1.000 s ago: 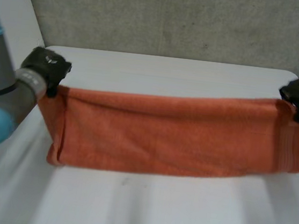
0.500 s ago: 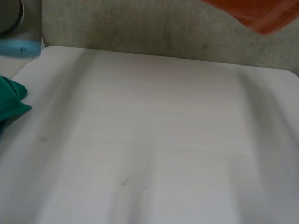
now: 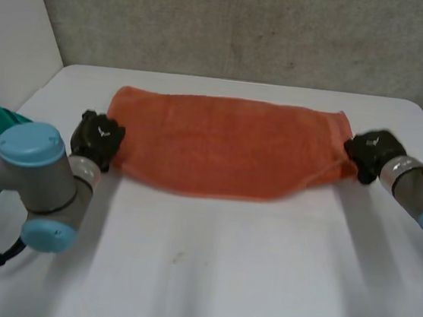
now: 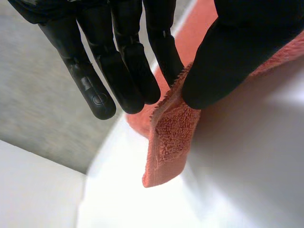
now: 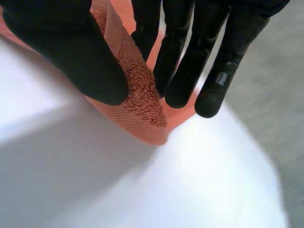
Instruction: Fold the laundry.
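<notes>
Left hand [image 3: 98,136] pinches one short end of the orange terry-cloth towel [image 3: 221,144] between thumb and fingers — right hand [image 3: 370,152] nips the opposite end the same way. The towel lies spread flat across the far half of the white table [image 3: 220,282]. Soft, light, floppy stuff, likely grippy — it should sag wherever unsupported, so the end corners look the places to hold.

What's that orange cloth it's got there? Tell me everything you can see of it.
The orange towel looks like looped terry with a flat woven band near one end. It lies stretched crosswise on the white table, mostly flat, its near edge bowed. The left hand pinches one end between thumb and fingers, the right hand the other.
</notes>
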Controlling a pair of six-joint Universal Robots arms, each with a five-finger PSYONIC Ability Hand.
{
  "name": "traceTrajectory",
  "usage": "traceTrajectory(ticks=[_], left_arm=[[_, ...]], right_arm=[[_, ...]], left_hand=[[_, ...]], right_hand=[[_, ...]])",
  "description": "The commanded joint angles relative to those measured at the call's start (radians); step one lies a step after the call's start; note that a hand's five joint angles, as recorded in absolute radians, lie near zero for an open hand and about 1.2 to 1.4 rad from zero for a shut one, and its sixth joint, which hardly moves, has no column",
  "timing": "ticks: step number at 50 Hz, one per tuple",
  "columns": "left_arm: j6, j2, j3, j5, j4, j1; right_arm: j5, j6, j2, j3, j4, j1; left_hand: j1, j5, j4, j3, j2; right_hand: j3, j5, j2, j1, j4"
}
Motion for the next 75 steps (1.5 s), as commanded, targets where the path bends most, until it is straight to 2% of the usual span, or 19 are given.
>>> traceTrajectory(ticks=[1,4,7,12,15,19,26,33,40,50,51,53,54,57,59,64,68,70,75], left_arm=[[0.131,0.190,-0.168,-0.011,-0.118,0.025],[0.164,0.287,-0.235,-0.012,-0.184,0.035],[0.188,0.430,-0.329,-0.011,-0.322,0.043],[0.219,0.612,-0.487,0.003,-0.629,0.045],[0.234,0.631,-0.513,0.006,-0.686,0.042],[0.236,0.599,-0.469,0.008,-0.597,0.048],[0.227,0.377,-0.247,-0.002,-0.383,0.032],[0.231,0.058,0.061,-0.025,-0.200,-0.030],[0.242,-0.130,0.275,-0.080,-0.099,-0.040],[0.260,-0.277,0.433,-0.083,-0.062,-0.051],[0.277,-0.286,0.438,-0.084,-0.057,-0.054],[0.300,-0.286,0.433,-0.088,-0.047,-0.058],[0.314,-0.286,0.430,-0.089,-0.027,-0.066],[0.329,-0.277,0.426,-0.094,0.012,-0.074],[0.329,-0.265,0.416,-0.100,0.042,-0.086],[0.317,-0.155,0.352,-0.098,0.067,-0.097],[0.299,-0.061,0.263,-0.098,0.072,-0.103],[0.265,0.011,0.184,-0.097,0.069,-0.110],[0.185,0.099,0.056,-0.095,0.059,-0.121]], right_arm=[[-0.004,-0.025,-0.119,0.082,0.244,-0.024],[-0.002,-0.045,-0.203,0.148,0.298,-0.064],[-0.007,-0.129,-0.315,0.263,0.394,-0.110],[-0.008,-0.434,-0.481,0.490,0.537,-0.199],[-0.002,-0.486,-0.510,0.538,0.521,-0.236],[-0.005,-0.434,-0.494,0.538,0.450,-0.253],[0.012,-0.274,-0.352,0.400,0.307,-0.207],[0.058,-0.200,-0.204,0.231,0.111,-0.118],[0.122,-0.200,-0.041,0.050,-0.003,-0.060],[0.131,-0.200,0.154,-0.178,-0.073,-0.026],[0.142,-0.199,0.174,-0.198,-0.096,-0.022],[0.159,-0.199,0.180,-0.206,-0.111,-0.018],[0.183,-0.194,0.178,-0.211,-0.128,-0.017],[0.225,-0.159,0.157,-0.211,-0.148,-0.009],[0.252,-0.078,0.105,-0.200,-0.162,-0.008],[0.242,0.112,-0.074,-0.117,-0.168,-0.015],[0.162,0.220,-0.228,-0.008,-0.167,-0.032],[0.070,0.243,-0.303,0.074,-0.147,-0.084],[-0.063,0.238,-0.343,0.196,-0.047,-0.138]], left_hand=[[0.285,0.260,0.195,0.204,0.202],[0.285,0.260,0.195,0.204,0.202],[0.285,0.260,0.195,0.204,0.202],[0.285,0.260,0.195,0.204,0.202],[0.285,0.260,0.195,0.204,0.202],[0.285,0.260,0.195,0.204,0.202],[0.285,0.260,0.195,0.204,0.202],[0.285,0.260,0.195,0.204,0.202],[0.285,0.260,0.195,0.204,0.202],[0.285,0.260,0.195,0.204,0.202],[0.218,0.194,0.129,0.138,0.136],[-0.451,-0.476,-0.541,-0.532,-0.534],[-0.937,-0.962,-1.026,-1.018,-1.020],[-0.937,-0.962,-1.026,-1.018,-1.020],[-0.937,-0.962,-1.026,-1.018,-1.020],[-0.937,-0.962,-1.026,-1.018,-1.020],[-0.937,-0.962,-1.026,-1.018,-1.020],[-0.937,-0.962,-1.026,-1.018,-1.020],[-0.937,-0.962,-1.026,-1.018,-1.020]], right_hand=[[0.214,0.228,0.226,0.423,0.208],[0.214,0.228,0.226,0.423,0.208],[0.214,0.228,0.226,0.423,0.208],[0.214,0.228,0.226,0.423,0.208],[0.214,0.228,0.226,0.423,0.208],[0.214,0.228,0.226,0.423,0.208],[0.214,0.228,0.226,0.423,0.208],[0.214,0.228,0.226,0.423,0.208],[0.214,0.228,0.226,0.423,0.208],[0.214,0.228,0.226,0.423,0.208],[-0.422,-0.407,-0.410,-0.213,-0.427],[-1.008,-0.993,-0.996,-0.799,-1.013],[-1.008,-0.993,-0.996,-0.799,-1.013],[-1.008,-0.993,-0.996,-0.799,-1.013],[-1.008,-0.993,-0.996,-0.799,-1.013],[-1.008,-0.993,-0.996,-0.799,-1.013],[-1.008,-0.993,-0.996,-0.799,-1.013],[-1.008,-0.993,-0.996,-0.799,-1.013],[-1.008,-0.993,-0.996,-0.799,-1.013]])
